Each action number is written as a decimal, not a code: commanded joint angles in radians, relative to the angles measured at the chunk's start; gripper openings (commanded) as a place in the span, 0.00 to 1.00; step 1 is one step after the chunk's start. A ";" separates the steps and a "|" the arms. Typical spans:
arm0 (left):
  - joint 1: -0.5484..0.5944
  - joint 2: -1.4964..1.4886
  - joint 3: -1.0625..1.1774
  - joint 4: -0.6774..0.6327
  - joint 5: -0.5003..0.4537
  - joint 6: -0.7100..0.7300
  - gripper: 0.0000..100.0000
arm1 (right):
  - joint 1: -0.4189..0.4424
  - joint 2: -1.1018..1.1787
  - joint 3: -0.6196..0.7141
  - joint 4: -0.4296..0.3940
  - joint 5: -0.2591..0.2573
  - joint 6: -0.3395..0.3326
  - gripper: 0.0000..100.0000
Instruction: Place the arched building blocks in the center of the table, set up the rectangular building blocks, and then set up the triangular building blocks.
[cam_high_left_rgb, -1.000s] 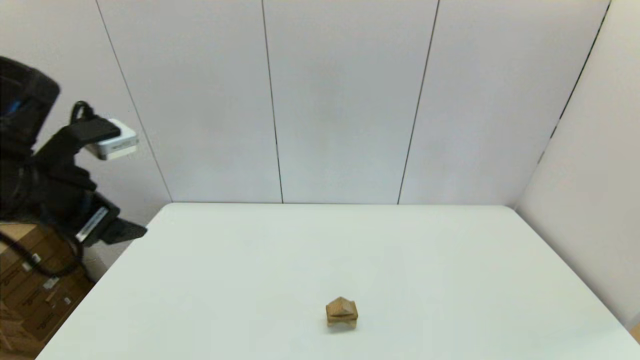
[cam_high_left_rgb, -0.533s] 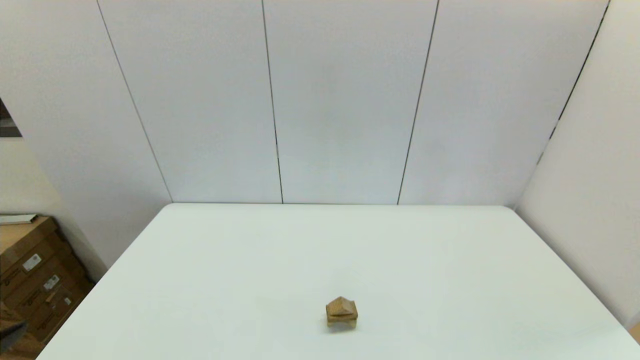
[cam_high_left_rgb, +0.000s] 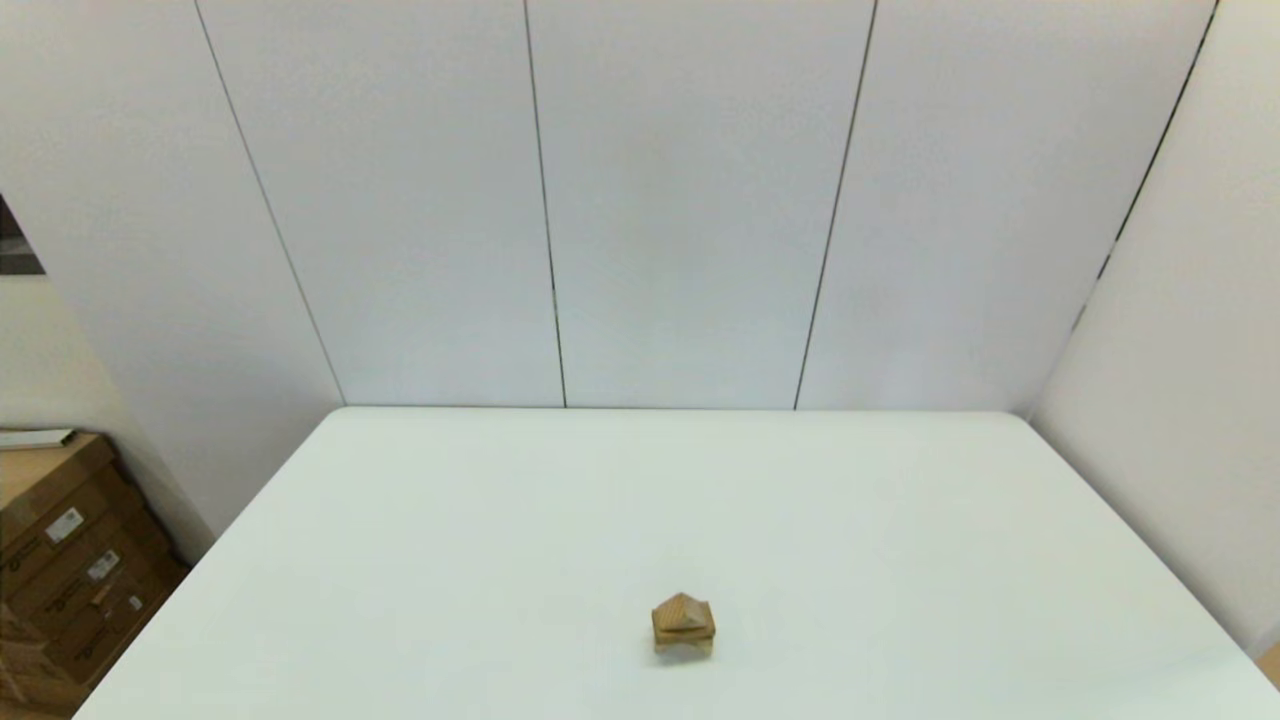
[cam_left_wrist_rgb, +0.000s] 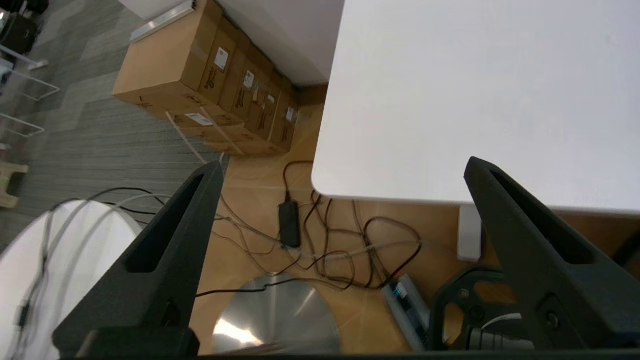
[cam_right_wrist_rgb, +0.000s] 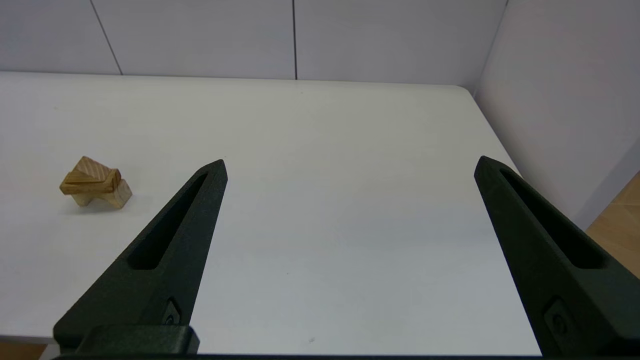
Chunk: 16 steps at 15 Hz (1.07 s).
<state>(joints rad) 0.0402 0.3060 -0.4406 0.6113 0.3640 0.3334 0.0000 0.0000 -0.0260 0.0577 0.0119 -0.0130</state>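
**A:** Three blocks, one stack: the arched building blocks (cam_high_left_rgb: 683, 645) sit on the counter (cam_high_left_rgb: 900, 560) near the middle of its near edge, the rectangular building blocks (cam_high_left_rgb: 683, 630) lie flat on the arch, and the triangular building blocks (cam_high_left_rgb: 683, 611) cap the slab, ridge up. What's left to do well?

**B:** By my reading, nothing but a clean retreat. Start at the left. The left gripper (cam_left_wrist_rgb: 342, 170) hangs off the counter's left near corner, above the floor with its cables (cam_left_wrist_rgb: 320, 250) and cardboard boxes (cam_left_wrist_rgb: 200, 80). Its fingers are spread wide and hold nothing.

**A:** And the stack itself?

**B:** In the right wrist view the slab looks a little skewed on the arch and overhangs it on one side, while the wedge seems to sit square on the slab. It appears stable, but I would not brush it. It stands nearer the near edge than the true centre, which I would accept over risking a nudge.

**A:** The right side?

**B:** The right gripper (cam_right_wrist_rgb: 350, 167) hovers by the near edge, towards the right near corner, well apart from the stack. Its fingers are also splayed and empty. Neither arm shows in the head view, but only the right one is parked; the left is still moving. Good practice here is to keep both arms low and away from the blocks.
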 joint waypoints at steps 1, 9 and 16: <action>0.006 -0.073 0.099 -0.084 0.003 -0.014 1.00 | 0.000 0.000 0.000 0.001 0.000 -0.001 1.00; -0.031 -0.188 0.217 -0.223 -0.017 -0.014 1.00 | 0.000 0.000 0.000 0.001 0.000 -0.001 1.00; -0.031 -0.306 0.286 -0.377 -0.097 -0.109 1.00 | 0.000 0.000 0.000 0.001 0.000 -0.001 1.00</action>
<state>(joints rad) 0.0089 0.0230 -0.1851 0.2957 0.2934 0.2674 0.0000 0.0000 -0.0260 0.0577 0.0123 -0.0128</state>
